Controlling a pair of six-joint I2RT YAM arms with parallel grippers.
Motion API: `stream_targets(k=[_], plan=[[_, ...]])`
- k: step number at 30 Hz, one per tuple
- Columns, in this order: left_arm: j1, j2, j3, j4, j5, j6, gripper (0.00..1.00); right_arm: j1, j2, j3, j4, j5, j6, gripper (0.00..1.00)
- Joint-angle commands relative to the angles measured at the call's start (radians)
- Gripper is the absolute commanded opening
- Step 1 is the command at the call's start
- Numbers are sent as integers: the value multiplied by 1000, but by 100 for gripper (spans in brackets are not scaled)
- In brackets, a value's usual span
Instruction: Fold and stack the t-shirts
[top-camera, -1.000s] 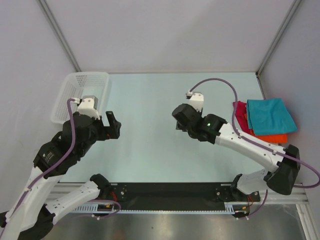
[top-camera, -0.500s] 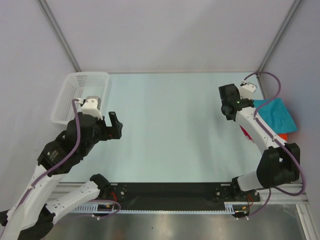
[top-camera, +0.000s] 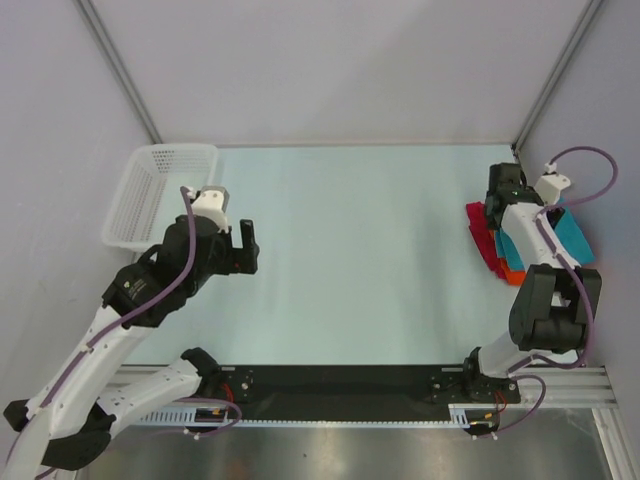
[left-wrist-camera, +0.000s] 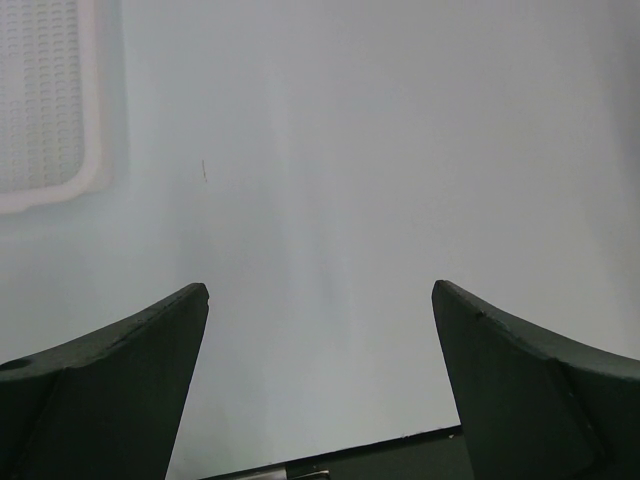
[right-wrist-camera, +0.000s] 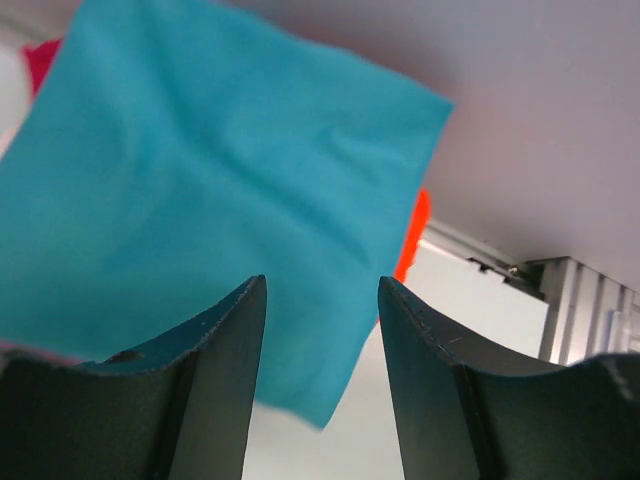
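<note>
Three folded t-shirts lie stacked at the table's right edge: the teal-blue one on top, the orange one peeking out below, the magenta one sticking out on the left. My right arm partly covers the stack. My right gripper hovers over it, open. In the right wrist view the teal shirt fills the space beyond the open right gripper, with an orange strip and a magenta corner at its edges. My left gripper stands open over bare table, nothing between its fingers.
A white mesh basket stands at the back left; its rim shows in the left wrist view. Frame posts rise at the back corners. The right wall is close behind the stack. A black rail runs along the near edge.
My right arm has swung from the middle of the table out to the right and now hangs over the stack. My left gripper has shifted a little to the right.
</note>
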Motion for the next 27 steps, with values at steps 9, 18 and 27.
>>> stream_targets(k=[9,18,27], plan=[[39,15,37,15,52,76,99,-286,117,-48,80,75,95,53],[51,43,113,-4,74,123,100,-351,324,76,-8,81,166,50],[60,48,59,44,109,108,100,-273,138,112,29,114,71,49]])
